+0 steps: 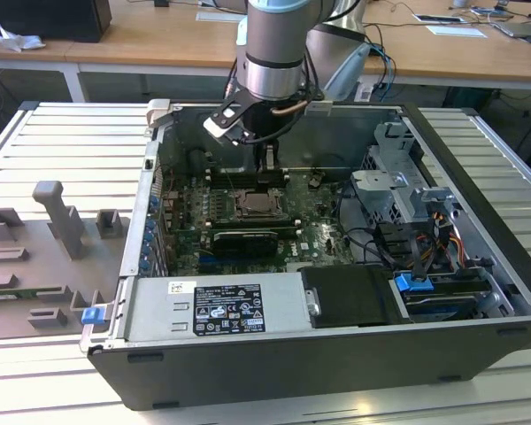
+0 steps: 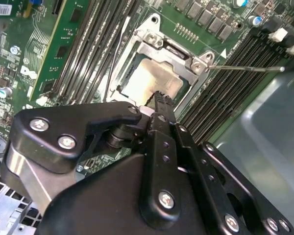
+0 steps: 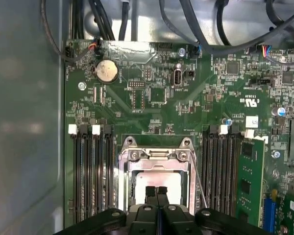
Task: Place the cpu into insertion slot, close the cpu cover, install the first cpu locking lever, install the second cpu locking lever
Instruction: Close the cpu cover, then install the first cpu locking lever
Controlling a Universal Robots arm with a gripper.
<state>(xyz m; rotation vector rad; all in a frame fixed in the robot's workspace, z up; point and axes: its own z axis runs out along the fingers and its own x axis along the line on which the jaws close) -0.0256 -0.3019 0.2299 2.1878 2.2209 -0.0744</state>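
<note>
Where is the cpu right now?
In the first wrist view, the cpu sits in the insertion slot, between the black memory slots, near the fingers.

The gripper [image 2: 160,99] hangs just over the near edge of the pale cpu [image 2: 152,78], framed by the silver cpu cover [image 2: 154,48]. A thin lever [image 2: 245,68] juts across the memory slots [image 2: 225,93].

The arm [image 1: 270,53] is a thick silver-grey cylinder, with a pale blue joint cap [image 1: 341,57] at its two o'clock. Its gripper [image 2: 161,100] is matte black, its angular links pinned with shiny silver screws [image 2: 166,199].
</note>
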